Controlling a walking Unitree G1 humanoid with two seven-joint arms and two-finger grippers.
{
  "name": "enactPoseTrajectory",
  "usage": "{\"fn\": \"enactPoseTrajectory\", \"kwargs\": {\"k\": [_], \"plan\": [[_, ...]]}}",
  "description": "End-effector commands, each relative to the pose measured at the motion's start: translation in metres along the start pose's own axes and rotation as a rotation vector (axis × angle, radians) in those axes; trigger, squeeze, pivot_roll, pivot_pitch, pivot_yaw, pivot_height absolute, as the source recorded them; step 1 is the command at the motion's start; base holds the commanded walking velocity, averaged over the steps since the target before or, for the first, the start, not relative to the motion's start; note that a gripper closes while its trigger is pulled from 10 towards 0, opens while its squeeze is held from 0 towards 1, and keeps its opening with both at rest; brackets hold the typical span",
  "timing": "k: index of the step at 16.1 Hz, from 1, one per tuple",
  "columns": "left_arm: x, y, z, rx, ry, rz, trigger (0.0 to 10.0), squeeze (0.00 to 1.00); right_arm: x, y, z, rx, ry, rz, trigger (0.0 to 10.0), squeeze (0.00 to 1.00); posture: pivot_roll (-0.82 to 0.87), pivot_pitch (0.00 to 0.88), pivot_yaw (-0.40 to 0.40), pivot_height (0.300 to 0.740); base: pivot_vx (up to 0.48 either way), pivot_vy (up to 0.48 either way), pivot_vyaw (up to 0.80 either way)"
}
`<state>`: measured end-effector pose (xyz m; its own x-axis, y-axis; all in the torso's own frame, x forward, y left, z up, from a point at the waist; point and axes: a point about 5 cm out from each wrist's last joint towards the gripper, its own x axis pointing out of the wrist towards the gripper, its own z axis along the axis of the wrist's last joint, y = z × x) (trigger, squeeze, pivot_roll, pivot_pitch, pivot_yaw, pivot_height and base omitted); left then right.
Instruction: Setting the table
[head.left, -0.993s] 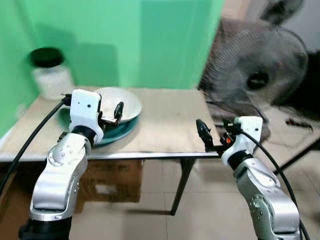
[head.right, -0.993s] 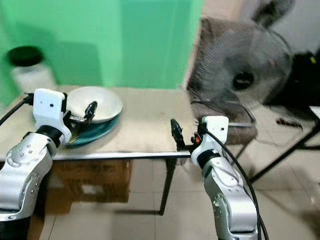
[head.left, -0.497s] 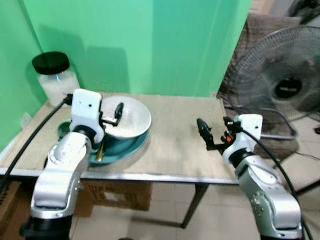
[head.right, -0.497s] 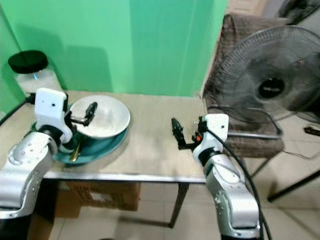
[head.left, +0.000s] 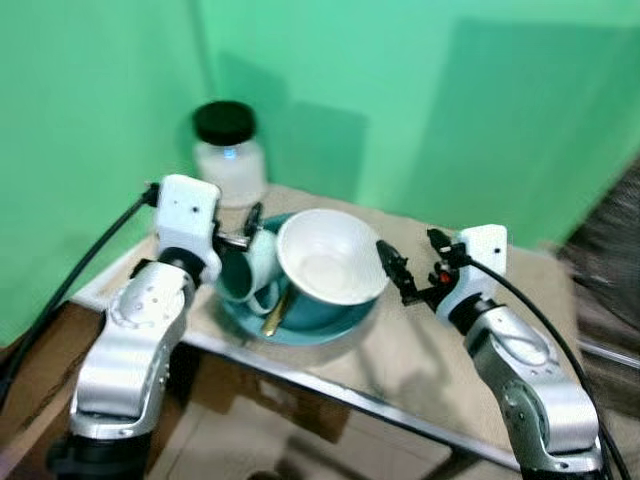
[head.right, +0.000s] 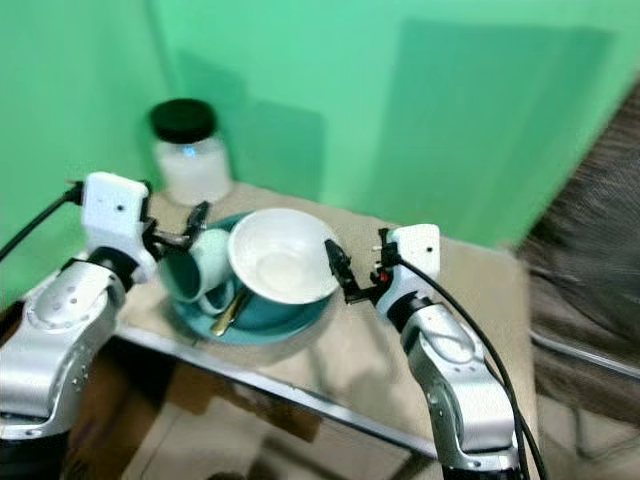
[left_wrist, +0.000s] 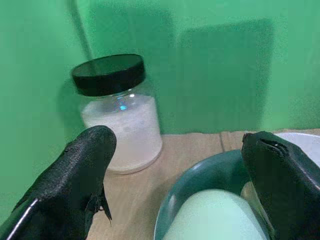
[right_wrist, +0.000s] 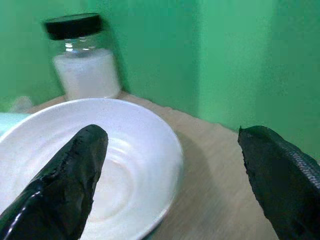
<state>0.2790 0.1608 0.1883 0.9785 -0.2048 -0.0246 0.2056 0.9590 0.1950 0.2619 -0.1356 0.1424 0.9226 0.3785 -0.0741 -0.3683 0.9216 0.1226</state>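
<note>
Grippers, left gripper (head.left: 250, 228) and right gripper (head.left: 396, 272), gape empty, flanking white bowl (head.left: 330, 256) on teal plate (head.left: 300, 322).

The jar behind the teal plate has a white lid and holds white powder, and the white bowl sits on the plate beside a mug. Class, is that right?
Not quite: the jar's lid is black, not white, as the left wrist view shows. The rest stands: it holds white powder behind the teal plate, where the white bowl sits beside the mug.

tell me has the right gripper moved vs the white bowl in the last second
Yes. The right gripper, jaws open, was well off to the right of the white bowl by the table's front edge; now it sits right beside the bowl's right rim.
</note>
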Motion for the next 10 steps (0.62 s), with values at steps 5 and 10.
{"fn": "enactPoseTrajectory", "kwargs": {"k": [5,10], "plan": [[-0.001,0.0,0.002,0.008,-0.005,0.001,10.0,0.0,-0.001,-0.009,-0.001,0.024,-0.006,-0.03,10.0,0.0,0.13,0.0,-0.05,0.74,0.0,-0.32,0.64],[-0.01,-0.003,-0.007,0.021,0.006,-0.137,10.0,0.0,0.013,-0.015,0.003,0.057,0.071,-0.033,10.0,0.0,0.13,0.0,-0.064,0.74,0.0,0.0,0.0]]}}
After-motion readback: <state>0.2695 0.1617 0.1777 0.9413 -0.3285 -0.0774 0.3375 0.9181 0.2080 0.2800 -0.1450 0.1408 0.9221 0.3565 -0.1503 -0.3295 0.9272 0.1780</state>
